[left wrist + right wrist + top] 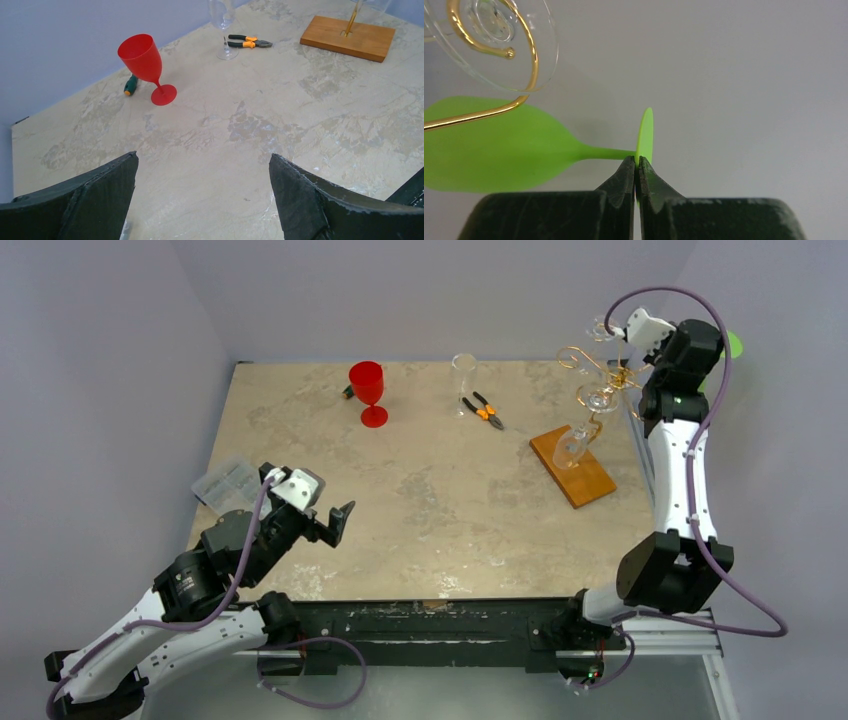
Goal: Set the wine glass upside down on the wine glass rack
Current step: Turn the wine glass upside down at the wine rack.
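- Nearest the overhead camera, the left gripper (335, 523) is hovering high over the near-left part of the table (430, 500). Its fingers (100, 195) are standing wide apart and holding nothing.
- At the table's left edge, a clear plastic box (225, 483) is lying just beside that arm.
- Farther back, a red wine glass (367, 390) is standing upright, and a green-handled tool (130, 85) is lying just behind its foot.
- Right of it, a tall clear glass (463, 380) is standing upright, with orange-handled pliers (485, 410) lying just beside it.
- Toward the right side, the wine glass rack (580, 475) is sitting on its wooden base, its gold wire arms curling out above. Hanging clear glasses (600, 395) are dangling upside down from it.
- At the far right, the right gripper (637, 162) is reaching high beside the top of the rack, its fingers pressing together on the thin foot of the green wine glass (499, 150).
- That glass is lying sideways in the air, its bowl pointing left in the wrist view, behind a gold spiral cradling a clear foot. I cannot tell whether it is touching the wire.
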Tool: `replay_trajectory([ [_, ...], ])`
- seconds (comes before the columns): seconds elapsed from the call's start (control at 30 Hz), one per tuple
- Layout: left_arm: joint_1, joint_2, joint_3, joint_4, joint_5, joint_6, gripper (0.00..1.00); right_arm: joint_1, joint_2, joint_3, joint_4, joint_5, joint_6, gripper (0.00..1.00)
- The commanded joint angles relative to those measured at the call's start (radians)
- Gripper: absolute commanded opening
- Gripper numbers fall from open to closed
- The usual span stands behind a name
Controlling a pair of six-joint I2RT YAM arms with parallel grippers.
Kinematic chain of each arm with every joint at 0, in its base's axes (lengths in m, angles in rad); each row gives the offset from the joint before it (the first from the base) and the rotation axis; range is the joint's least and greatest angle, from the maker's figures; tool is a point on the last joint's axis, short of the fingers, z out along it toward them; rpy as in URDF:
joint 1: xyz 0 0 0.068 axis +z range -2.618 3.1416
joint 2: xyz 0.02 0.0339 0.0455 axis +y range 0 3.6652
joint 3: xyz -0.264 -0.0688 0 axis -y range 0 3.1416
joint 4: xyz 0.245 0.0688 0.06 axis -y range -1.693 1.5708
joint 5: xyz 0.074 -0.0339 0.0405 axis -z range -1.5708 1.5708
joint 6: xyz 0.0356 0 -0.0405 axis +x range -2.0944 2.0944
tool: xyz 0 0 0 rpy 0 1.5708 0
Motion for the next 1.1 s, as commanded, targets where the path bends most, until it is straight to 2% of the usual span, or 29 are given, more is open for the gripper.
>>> replay_trajectory([
  [0.0, 0.006, -0.001, -0.006, 0.034, 0.013, 0.02, 1.0, -0.005, -0.062, -0.01, 0.018, -0.047, -0.001, 0.0],
  [1.07, 0.014, -0.005, -0.007, 0.034, 0.021, 0.02, 1.0, 0.016, -0.184, -0.126, 0.011, -0.239, -0.024, 0.0],
])
